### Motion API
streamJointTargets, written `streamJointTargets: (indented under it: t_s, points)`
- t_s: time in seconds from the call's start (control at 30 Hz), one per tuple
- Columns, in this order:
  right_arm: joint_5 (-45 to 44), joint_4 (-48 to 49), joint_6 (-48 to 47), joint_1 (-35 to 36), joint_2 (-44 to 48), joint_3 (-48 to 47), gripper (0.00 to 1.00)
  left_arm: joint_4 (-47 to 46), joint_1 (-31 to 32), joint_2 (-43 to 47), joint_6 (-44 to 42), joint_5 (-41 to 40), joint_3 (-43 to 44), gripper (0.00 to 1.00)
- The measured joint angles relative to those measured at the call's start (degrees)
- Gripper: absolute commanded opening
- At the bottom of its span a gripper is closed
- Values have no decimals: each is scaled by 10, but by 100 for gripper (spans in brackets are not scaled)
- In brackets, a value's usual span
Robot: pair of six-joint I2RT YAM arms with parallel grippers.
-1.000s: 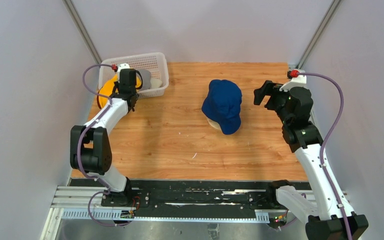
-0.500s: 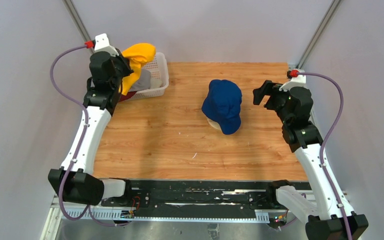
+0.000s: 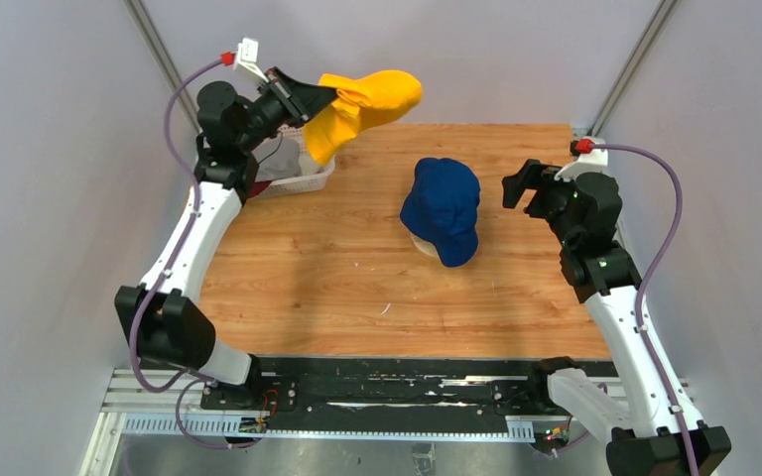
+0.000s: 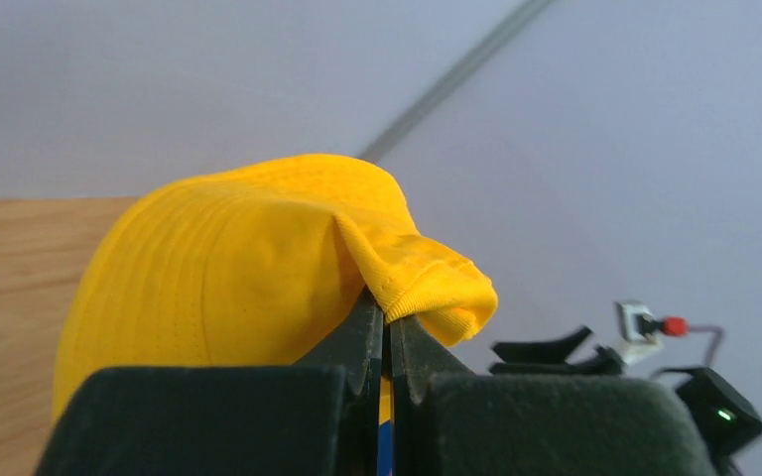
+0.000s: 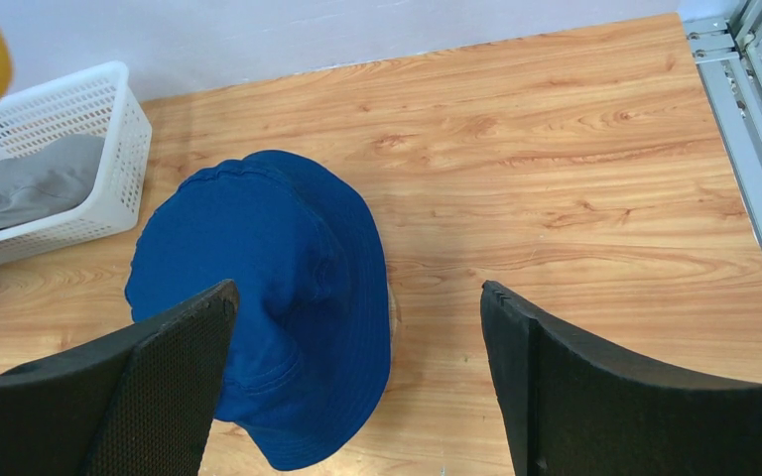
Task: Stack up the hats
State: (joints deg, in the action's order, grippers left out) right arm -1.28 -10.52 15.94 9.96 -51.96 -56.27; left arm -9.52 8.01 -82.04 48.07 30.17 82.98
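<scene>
My left gripper is shut on the brim of the yellow hat and holds it high in the air, right of the basket; the hat fills the left wrist view above the closed gripper. The navy blue hat sits on the wooden stand at the table's middle and also shows in the right wrist view. My right gripper is open and empty, right of the navy hat. A grey hat lies in the basket. A dark red hat peeks out beside the basket. The beige hat shows partly in the basket, right of the grey hat.
The white perforated basket stands at the table's back left, partly hidden by my left arm; it also shows in the right wrist view. Grey walls close in the sides and back.
My left gripper has lifted the yellow hat out of the basket and swung it up and right. The right arm has not moved.
</scene>
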Motion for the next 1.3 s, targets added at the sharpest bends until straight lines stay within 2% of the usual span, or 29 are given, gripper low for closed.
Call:
streamJointTargets:
  t_s: [0.3, 0.53, 0.63, 0.97, 1.3]
  points:
    - [-12, -1, 0, 0, 14, 0, 90, -186, 87, -102, 200, 141, 33, 0]
    - [-56, -16, -1, 0, 25, 0, 91, -389, 133, -148, 380, 191, 43, 0]
    - [-80, -25, -2, -1, 35, 0, 91, -448, 155, -160, 431, 198, 42, 0]
    - [-150, -59, -15, -5, 73, -7, 92, -468, 215, -177, 439, 214, -21, 0]
    - [-134, -64, -23, -5, 82, -11, 91, -443, 217, -225, 417, 213, -45, 0]
